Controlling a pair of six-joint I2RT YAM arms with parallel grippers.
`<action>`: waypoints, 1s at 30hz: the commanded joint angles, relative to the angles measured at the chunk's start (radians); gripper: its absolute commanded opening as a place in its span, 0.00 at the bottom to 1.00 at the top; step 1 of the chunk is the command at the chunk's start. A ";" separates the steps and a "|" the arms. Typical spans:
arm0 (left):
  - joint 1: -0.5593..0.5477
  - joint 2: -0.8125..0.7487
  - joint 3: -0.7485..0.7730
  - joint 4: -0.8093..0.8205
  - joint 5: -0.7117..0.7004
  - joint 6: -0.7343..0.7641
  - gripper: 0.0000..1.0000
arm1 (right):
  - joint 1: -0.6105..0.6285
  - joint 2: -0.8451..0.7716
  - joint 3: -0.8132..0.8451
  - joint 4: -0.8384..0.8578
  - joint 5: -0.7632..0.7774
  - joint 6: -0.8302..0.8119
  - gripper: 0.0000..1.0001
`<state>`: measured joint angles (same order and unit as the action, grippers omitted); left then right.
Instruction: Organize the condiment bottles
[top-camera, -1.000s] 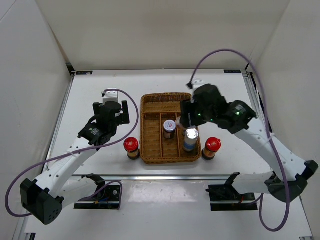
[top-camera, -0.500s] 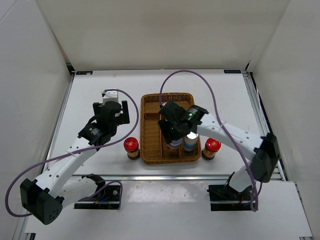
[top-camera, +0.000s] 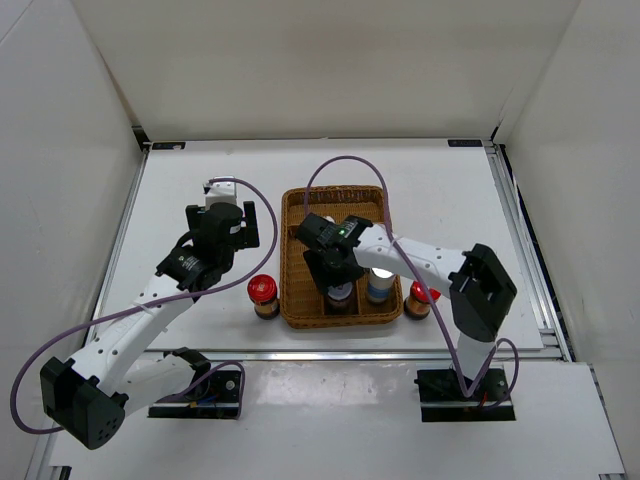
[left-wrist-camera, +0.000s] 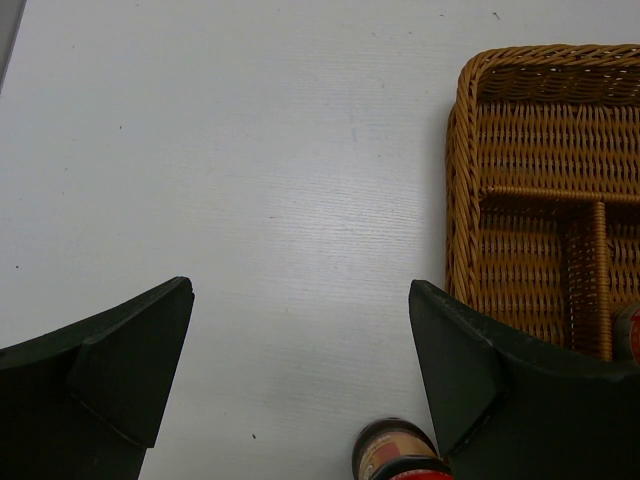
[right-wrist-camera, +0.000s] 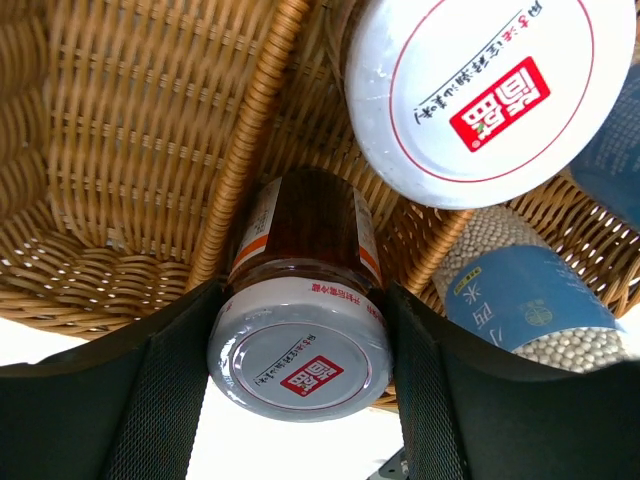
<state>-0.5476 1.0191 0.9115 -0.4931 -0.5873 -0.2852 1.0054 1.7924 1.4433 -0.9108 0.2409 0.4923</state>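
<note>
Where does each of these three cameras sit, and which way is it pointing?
Top external: high behind the bases, looking down on left arm, right arm, wicker tray.
Left wrist: looks past the open left gripper at the table, tray corner.
Right wrist: looks into the tray; right gripper clamps a brown jar.
All share the tray.

White table (top-camera: 200, 180): wicker tray (top-camera: 310, 319), 2 red-capped bottles (top-camera: 264, 291).

From above, the right arm (top-camera: 425, 258) covered most of the jar (top-camera: 339, 296) under it and part of the right red-capped bottle (top-camera: 418, 299) beside the basket (top-camera: 286, 260). On the left wrist camera, the bottom edge cut off the left red-capped bottle (left-wrist-camera: 398, 462).
</note>
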 joint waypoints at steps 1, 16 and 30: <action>-0.005 -0.017 0.000 0.008 0.000 0.004 1.00 | 0.006 -0.057 0.037 0.020 0.020 0.034 0.64; -0.044 -0.027 -0.025 0.041 0.301 0.047 1.00 | 0.059 -0.540 0.160 -0.121 0.310 0.016 1.00; -0.054 0.144 0.150 -0.374 0.497 -0.113 1.00 | 0.050 -0.797 -0.011 -0.375 0.578 0.209 1.00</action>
<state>-0.5995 1.1267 1.0943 -0.7536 -0.1501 -0.3309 1.0550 1.0344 1.4403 -1.2564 0.7525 0.6411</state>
